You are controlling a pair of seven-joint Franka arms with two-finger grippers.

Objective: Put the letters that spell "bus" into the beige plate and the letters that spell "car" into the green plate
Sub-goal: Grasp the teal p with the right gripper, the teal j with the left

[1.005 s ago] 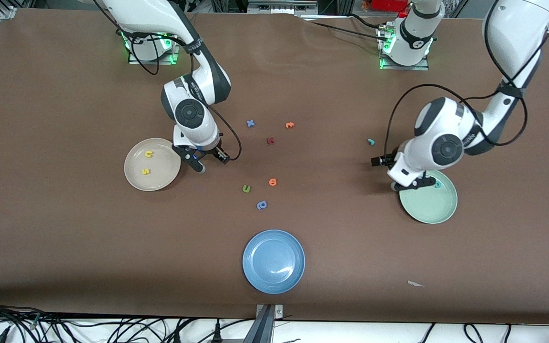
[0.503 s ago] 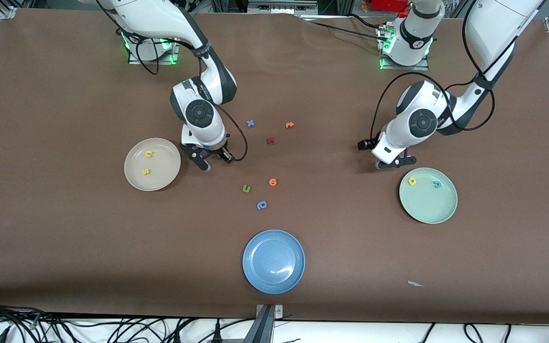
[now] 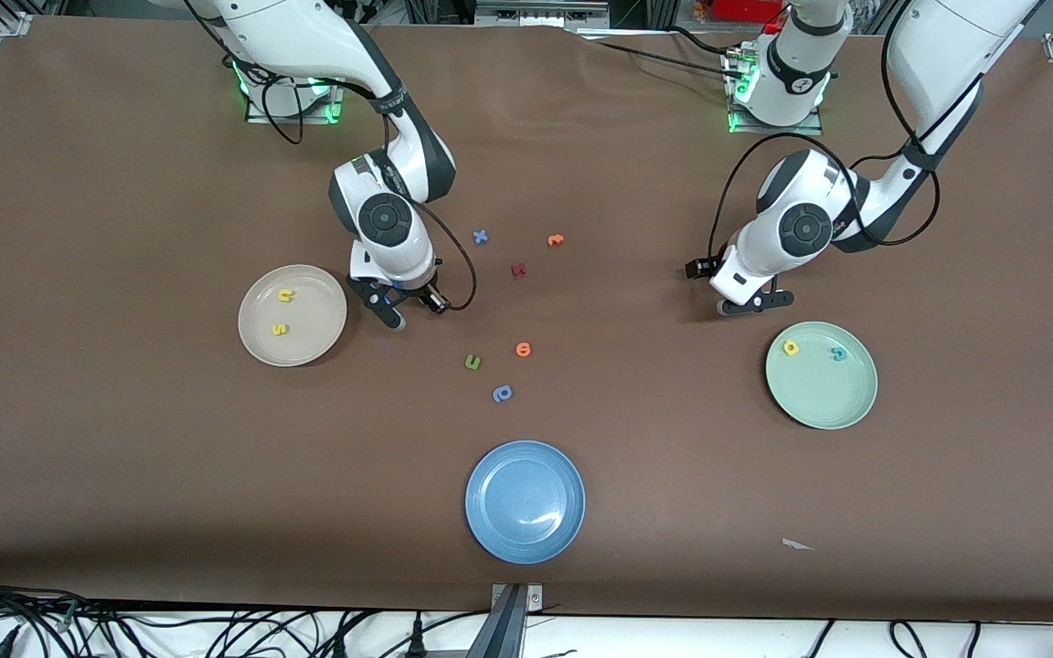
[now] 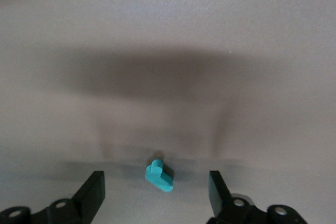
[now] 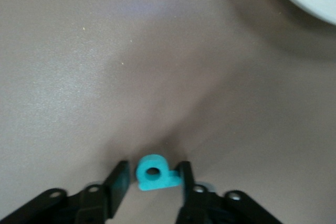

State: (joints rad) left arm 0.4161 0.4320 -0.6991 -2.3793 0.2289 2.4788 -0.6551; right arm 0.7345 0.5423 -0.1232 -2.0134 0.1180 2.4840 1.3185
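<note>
1. The teal b (image 5: pixel 154 172) sits between our right gripper's (image 5: pixel 152 182) jaws, which have narrowed onto its sides, beside the beige plate (image 3: pixel 292 315).
2. The darker-teal r (image 4: pixel 158 176) lies on the counter (image 3: pixel 124 457) between our left gripper's (image 4: pixel 156 190) wide-apart jaws, untouched, near the green plate (image 3: pixel 822 375).

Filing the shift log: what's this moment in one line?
left gripper open over r | right gripper closing on b | beige plate: u, s
</note>
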